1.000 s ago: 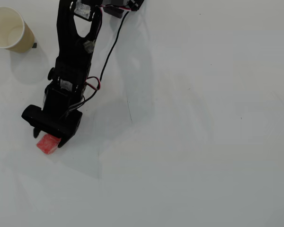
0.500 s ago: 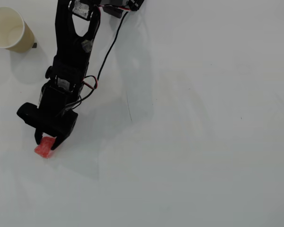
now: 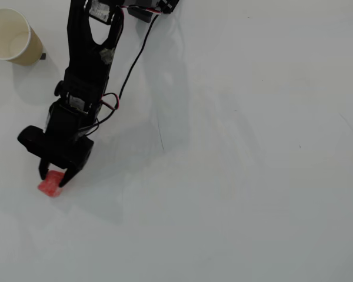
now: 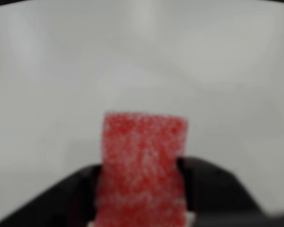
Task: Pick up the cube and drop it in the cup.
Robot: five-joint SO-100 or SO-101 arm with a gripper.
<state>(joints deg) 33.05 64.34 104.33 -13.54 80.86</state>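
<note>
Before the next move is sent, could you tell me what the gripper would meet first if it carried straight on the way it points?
The cube already between its fingers, then probably the table just beneath.

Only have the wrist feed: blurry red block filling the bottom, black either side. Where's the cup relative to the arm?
Observer: In the overhead view the cup stands upright at the top left corner, well away from the gripper, which is near the left edge, lower down.
Operator: Cube on the table or lifted?
Observer: Cannot tell height from above. The cube sits between the fingers, its lower part sticking out past their tips.
Operator: Anything between gripper and cup?
Observer: Only bare white table; the arm's own black links run up toward the top edge, just right of the cup.
</note>
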